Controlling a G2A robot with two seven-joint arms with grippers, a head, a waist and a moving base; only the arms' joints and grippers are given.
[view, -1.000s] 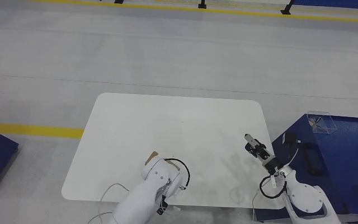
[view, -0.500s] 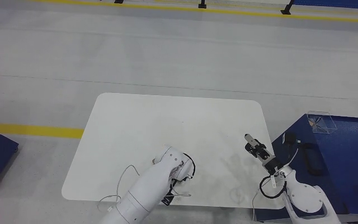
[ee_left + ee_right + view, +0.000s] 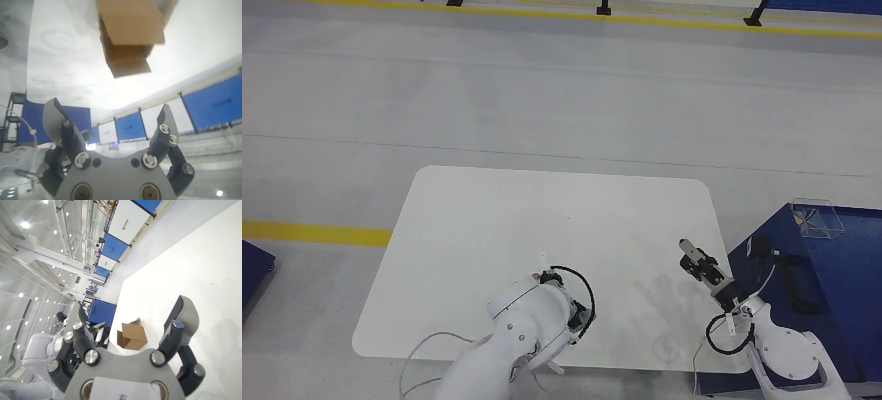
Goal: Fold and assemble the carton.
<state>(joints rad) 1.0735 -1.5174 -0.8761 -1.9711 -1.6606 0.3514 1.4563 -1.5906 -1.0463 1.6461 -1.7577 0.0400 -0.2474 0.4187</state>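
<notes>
Left wrist view: left gripper [image 3: 108,106] fingers spread wide, empty, carton [image 3: 130,28] just ahead, clear of the fingers. Carton looks partly folded, one end open, flaps loose. Right gripper [image 3: 132,303] also wide, empty, over the right side of the white table [image 3: 189,266]; carton on its near left part, well apart.

I see the brown cardboard carton [image 3: 132,338] on the white table [image 3: 189,266] near its edge — squared into a box, one end open, flaps loose.
</notes>
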